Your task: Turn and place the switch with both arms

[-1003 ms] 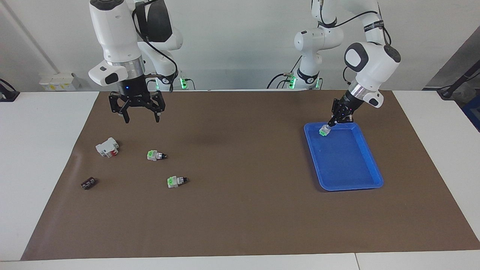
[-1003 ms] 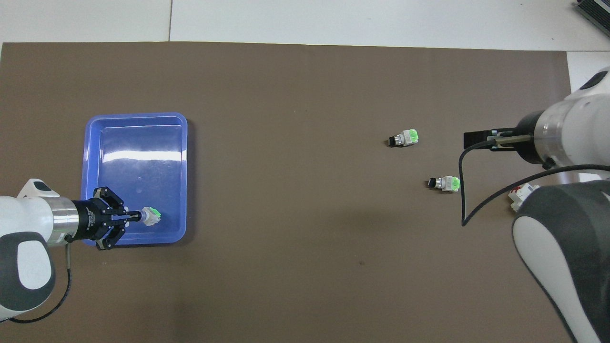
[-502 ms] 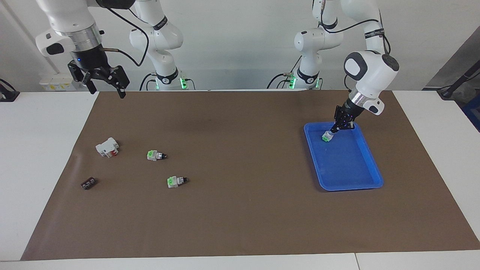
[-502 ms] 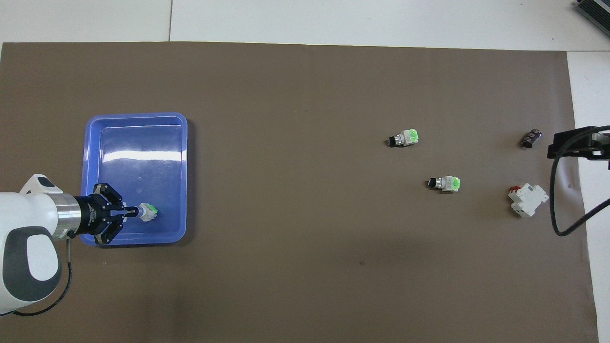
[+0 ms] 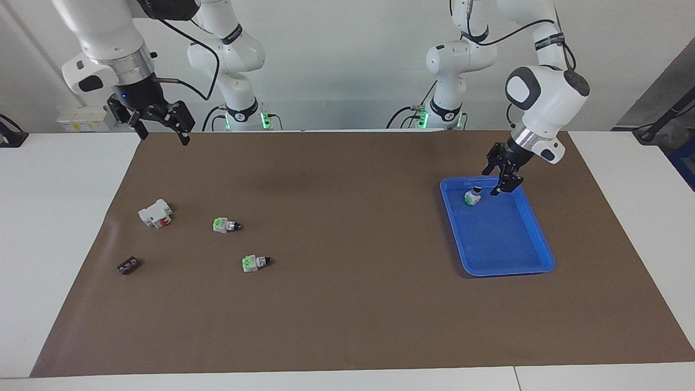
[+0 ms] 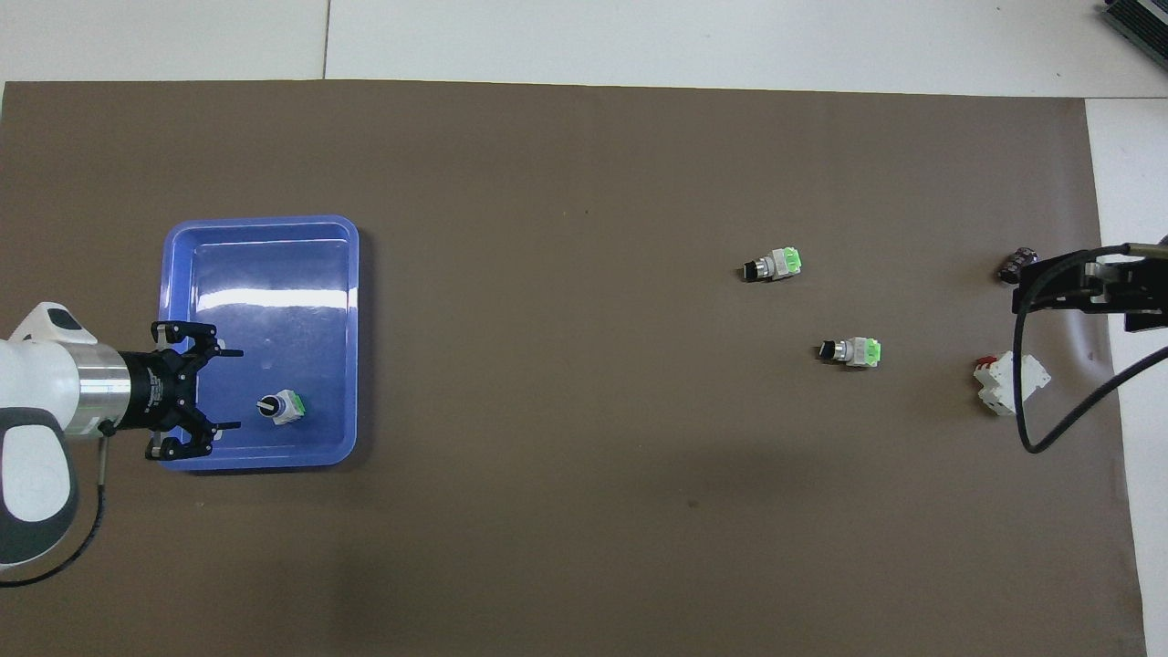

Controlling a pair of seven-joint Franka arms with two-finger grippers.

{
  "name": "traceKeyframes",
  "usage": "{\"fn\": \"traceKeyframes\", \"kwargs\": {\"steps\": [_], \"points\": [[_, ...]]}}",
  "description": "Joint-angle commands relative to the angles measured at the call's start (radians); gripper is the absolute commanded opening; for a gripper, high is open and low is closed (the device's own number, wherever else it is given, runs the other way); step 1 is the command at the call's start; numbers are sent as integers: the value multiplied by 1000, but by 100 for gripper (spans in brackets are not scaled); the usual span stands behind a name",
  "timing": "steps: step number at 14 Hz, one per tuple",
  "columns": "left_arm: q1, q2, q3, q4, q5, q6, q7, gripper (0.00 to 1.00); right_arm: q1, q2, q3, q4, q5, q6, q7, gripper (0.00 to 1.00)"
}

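Observation:
One switch stands in the blue tray, black knob up and green end down, near the tray's edge nearest the robots. It also shows in the overhead view. My left gripper is open and empty, just over that tray edge beside the switch, not touching it; the overhead view shows its spread fingers. Two more switches lie on their sides on the brown mat toward the right arm's end. My right gripper is open, empty and raised over the mat toward the right arm's end.
A white block with a red part and a small flat black piece lie near the mat's edge at the right arm's end. The tray holds only the one switch.
My left gripper has opened, let go of the switch and drawn back; the switch now stands in the tray. My right gripper rose and swung away toward its end of the table.

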Motion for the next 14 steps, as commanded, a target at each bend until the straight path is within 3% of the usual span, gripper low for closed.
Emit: {"fn": "traceKeyframes", "kwargs": {"steps": [1,14], "points": [[-1,13,-6,149,121,-129,43,100,-11,-22,6,-20,19,-11,0,100],[-9,38,-8,358,256,-127,1012,100,-34,-26,2,-31,19,-11,-87,100]]}}
